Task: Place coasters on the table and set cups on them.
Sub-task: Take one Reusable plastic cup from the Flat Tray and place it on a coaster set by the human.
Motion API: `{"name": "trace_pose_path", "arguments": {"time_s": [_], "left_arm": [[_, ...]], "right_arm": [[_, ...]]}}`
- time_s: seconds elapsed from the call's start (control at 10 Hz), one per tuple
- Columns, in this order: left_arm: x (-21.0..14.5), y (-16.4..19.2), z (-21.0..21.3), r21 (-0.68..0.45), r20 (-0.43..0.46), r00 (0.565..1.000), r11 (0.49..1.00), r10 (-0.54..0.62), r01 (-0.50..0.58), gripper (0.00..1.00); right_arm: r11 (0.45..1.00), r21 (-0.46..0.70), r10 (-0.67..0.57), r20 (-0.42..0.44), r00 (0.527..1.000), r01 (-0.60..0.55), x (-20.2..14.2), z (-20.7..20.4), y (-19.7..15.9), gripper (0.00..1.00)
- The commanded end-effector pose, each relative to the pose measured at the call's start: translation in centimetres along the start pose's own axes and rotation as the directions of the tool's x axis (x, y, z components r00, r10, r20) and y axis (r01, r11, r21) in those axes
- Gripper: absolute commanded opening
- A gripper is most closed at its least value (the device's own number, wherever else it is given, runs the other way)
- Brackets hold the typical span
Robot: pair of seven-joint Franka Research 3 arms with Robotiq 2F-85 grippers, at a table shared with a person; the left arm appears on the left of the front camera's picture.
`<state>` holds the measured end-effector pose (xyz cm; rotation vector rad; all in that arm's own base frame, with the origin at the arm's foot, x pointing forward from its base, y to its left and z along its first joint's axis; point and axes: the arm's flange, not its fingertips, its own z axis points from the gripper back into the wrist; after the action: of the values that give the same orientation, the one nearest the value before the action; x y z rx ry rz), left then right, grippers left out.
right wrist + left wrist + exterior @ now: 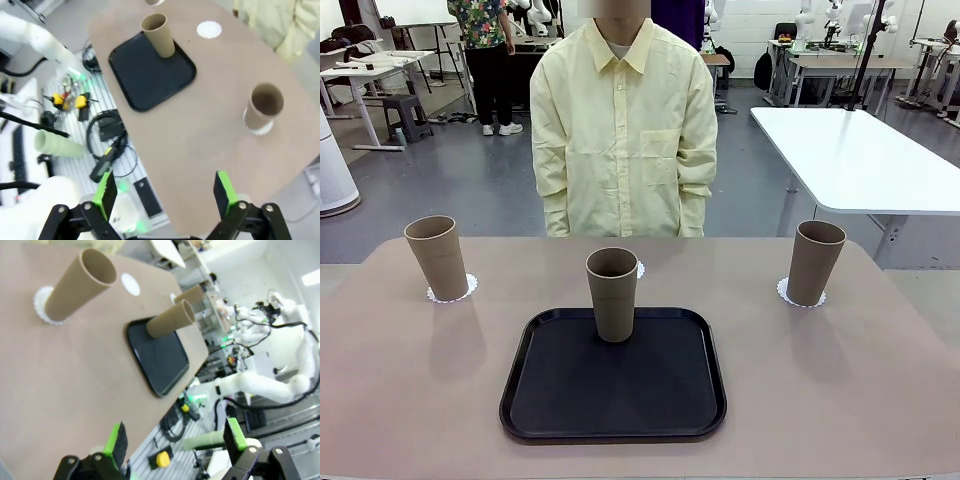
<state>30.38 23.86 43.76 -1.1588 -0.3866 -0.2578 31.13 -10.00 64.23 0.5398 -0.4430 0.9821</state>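
Left cup (437,257): upright on the left coaster (468,290), at the far-left part of the table (410,380).
Right cup (815,262): upright on the right coaster (783,290), at the far right.
Middle cup (612,293): upright on the far part of the black tray (620,390), not yet on a coaster.
Spare coaster (209,29): bare on the table just beyond the tray, on the side of the person (625,130).
Left gripper (176,440): fingers spread wide, nothing between them, hanging off the table's near-left edge.
Right gripper (165,195): also spread and empty, above the near-right edge.
Handling, cup: looks light, with a matte wall that should give decent grip. It is tall on a narrow base (a nudge would tip it). I'd pinch it across the body around mid-height, and gently, since the wall may flex.
Handling, coaster: flimsy paper, likely to skid, so lower the cup straight down onto it.
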Motion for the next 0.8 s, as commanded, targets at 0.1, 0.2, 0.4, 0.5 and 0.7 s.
{"name": "trace_pose_path", "arguments": {"time_s": [0.1, 0.2, 0.4, 0.5, 0.7], "left_arm": [[-0.1, -0.2, 0.2, -0.008, 0.007, 1.000, 1.000, -0.004, 0.004, 1.00], [-0.1, -0.2, 0.2, -0.008, 0.007, 1.000, 1.000, -0.004, 0.004, 1.00], [-0.1, -0.2, 0.2, -0.008, 0.007, 1.000, 1.000, -0.004, 0.004, 1.00], [-0.1, -0.2, 0.2, -0.008, 0.007, 1.000, 1.000, -0.004, 0.004, 1.00], [-0.1, -0.2, 0.2, -0.008, 0.007, 1.000, 1.000, -0.004, 0.004, 1.00]], "right_arm": [[0.977, -0.153, 0.149, -0.025, 0.989, -0.151, 3.6, -8.6, 2.9, 1.00], [0.962, -0.193, 0.188, -0.032, 0.982, -0.191, 4.6, -10.9, 3.1, 1.00], [0.943, -0.198, 0.259, -0.069, 0.963, -0.268, 6.4, -15.3, 3.4, 1.00], [0.951, -0.164, 0.253, -0.077, 0.964, -0.263, 6.9, -16.8, 3.1, 1.00], [0.963, -0.107, 0.239, -0.090, 0.967, -0.248, 6.9, -19.1, 1.7, 1.00]]}}
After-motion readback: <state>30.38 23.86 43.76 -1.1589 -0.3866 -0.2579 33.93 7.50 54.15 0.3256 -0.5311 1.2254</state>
